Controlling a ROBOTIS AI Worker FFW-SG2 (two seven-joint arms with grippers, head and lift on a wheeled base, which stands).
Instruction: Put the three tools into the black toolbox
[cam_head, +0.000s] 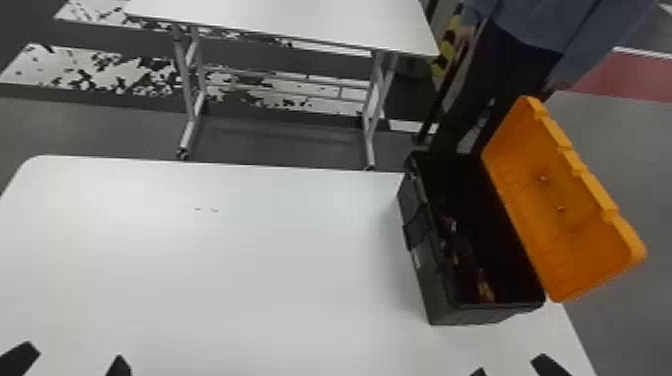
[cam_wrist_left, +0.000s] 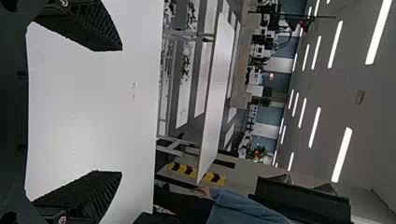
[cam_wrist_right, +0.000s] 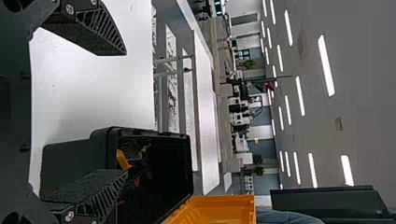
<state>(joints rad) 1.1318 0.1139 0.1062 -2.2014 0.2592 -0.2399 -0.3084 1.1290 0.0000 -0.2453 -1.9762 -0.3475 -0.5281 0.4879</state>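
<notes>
Two jaws of the left gripper stand wide apart, empty, near the white table's close edge. Ahead of the right gripper, the black toolbox holds tools along its left side. That gripper's jaws are wide and empty too. Beyond them, the orange lid leans open rightward.

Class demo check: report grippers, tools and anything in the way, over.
Left gripper and right gripper open. Tools inside black toolbox, exact count unclear. Orange lid tipped back, off the opening.
</notes>
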